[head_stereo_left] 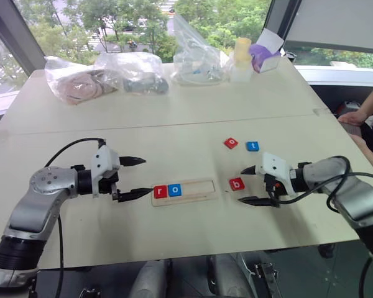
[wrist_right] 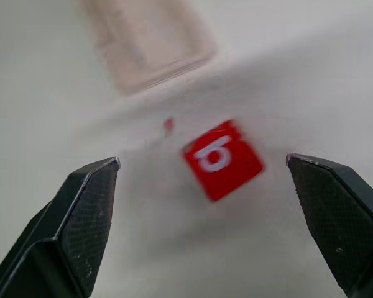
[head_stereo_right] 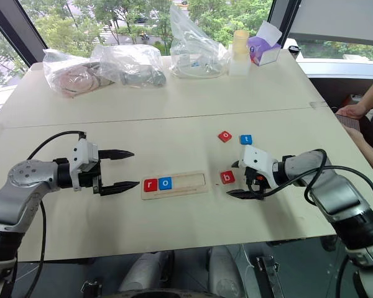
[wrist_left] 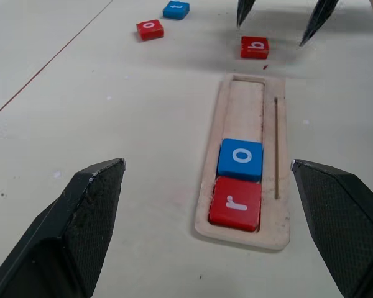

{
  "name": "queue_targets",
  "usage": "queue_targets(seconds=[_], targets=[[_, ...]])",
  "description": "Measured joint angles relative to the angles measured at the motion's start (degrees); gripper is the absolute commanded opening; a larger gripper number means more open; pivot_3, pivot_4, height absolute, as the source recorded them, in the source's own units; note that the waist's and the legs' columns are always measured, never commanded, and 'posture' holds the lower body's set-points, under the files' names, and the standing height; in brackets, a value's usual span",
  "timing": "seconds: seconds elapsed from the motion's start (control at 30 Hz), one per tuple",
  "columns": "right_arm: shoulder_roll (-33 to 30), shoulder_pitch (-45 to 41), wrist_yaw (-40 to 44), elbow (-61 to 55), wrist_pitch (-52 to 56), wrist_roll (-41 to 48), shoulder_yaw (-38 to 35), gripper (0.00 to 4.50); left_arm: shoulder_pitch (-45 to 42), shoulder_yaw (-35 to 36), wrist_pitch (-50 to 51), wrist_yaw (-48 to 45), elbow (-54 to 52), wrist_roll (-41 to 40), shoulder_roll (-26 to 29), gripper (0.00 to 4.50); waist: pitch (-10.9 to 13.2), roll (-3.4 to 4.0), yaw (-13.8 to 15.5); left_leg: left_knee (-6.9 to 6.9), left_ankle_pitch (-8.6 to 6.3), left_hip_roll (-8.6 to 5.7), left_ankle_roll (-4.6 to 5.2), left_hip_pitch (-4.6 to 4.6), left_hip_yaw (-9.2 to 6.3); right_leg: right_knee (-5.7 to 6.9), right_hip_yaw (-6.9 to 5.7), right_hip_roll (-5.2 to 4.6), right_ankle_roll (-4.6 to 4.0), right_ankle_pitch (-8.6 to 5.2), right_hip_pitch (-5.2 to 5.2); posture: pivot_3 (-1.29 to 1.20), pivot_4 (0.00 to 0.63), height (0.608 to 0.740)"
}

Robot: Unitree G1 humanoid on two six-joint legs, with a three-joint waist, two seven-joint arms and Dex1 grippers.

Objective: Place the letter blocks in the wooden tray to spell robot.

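The wooden tray [head_stereo_left: 199,188] lies near the table's front edge, with a red r block [head_stereo_left: 160,191] and a blue o block [head_stereo_left: 174,190] side by side at its left end. A red b block [head_stereo_left: 237,184] lies flat on the table just right of the tray. My right gripper [head_stereo_left: 242,185] is open, and its fingers [wrist_right: 81,211] stand on either side of the b block [wrist_right: 224,159] without touching it. Farther back lie a red o block [head_stereo_left: 231,143] and a blue t block [head_stereo_left: 252,146]. My left gripper [head_stereo_left: 143,177] hangs open just left of the tray, with nothing in it.
Several clear plastic bags [head_stereo_left: 133,71] with contents sit along the far side of the table, beside a purple box [head_stereo_left: 265,59] and a pale cup [head_stereo_left: 242,57]. A person's hand [head_stereo_left: 353,116] rests at the right edge.
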Motion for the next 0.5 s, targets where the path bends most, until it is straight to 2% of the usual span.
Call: queue_targets(seconds=[0.13, 0.3, 0.33, 0.4, 0.5], targets=[[3.0, -4.5, 4.1, 9.1, -5.7, -3.1, 1.8, 4.46, 0.6, 0.0, 0.0, 0.8, -0.8, 0.0, 0.0, 4.5, 0.0, -0.01, 0.3, -0.01, 0.0, -0.01, -0.01, 0.01, -0.03, -0.02, 0.01, -0.02, -0.01, 0.0, 0.0, 0.0, 0.15, 0.74], [5.4, -5.9, 6.6, 13.9, -8.6, -5.1, 2.3, 4.46, 1.1, 0.1, 0.0, 1.3, -0.8, 0.0, 0.0, 4.5, 0.0, 0.0, 0.5, -0.01, 0.0, -0.05, -0.02, -0.02, -0.07, -0.03, 0.01, -0.07, -0.01, 0.0, -0.01, 0.0, 0.15, 0.74], [6.2, -6.4, 6.9, 15.1, -9.2, -5.6, 2.3, 3.92, 1.1, 0.1, 0.0, 1.5, -0.8, 0.0, 0.0, 4.5, 0.0, 0.0, 0.5, -0.01, 0.0, -0.05, -0.02, -0.02, -0.07, -0.02, 0.01, -0.07, -0.01, 0.0, -0.01, 0.0, 0.15, 0.74], [6.7, -7.3, 7.1, 16.5, -10.4, -6.6, 2.5, 3.14, 1.1, 0.1, 0.0, 1.6, -0.8, 0.0, 0.0, 4.5, 0.0, 0.0, 0.5, -0.02, 0.0, -0.04, -0.02, 0.0, -0.08, -0.01, 0.01, -0.07, -0.02, 0.0, -0.01, 0.0, 0.15, 0.74], [7.4, -8.1, 7.3, 17.8, -11.2, -7.3, 2.4, 1.64, 1.1, 0.1, -0.1, 1.9, -0.8, 0.0, 0.0, 4.5, 0.0, 0.0, 0.4, -0.03, 0.0, -0.04, -0.02, 0.01, -0.08, -0.01, 0.01, -0.06, -0.02, 0.0, -0.01, 0.0, 0.15, 0.74]])
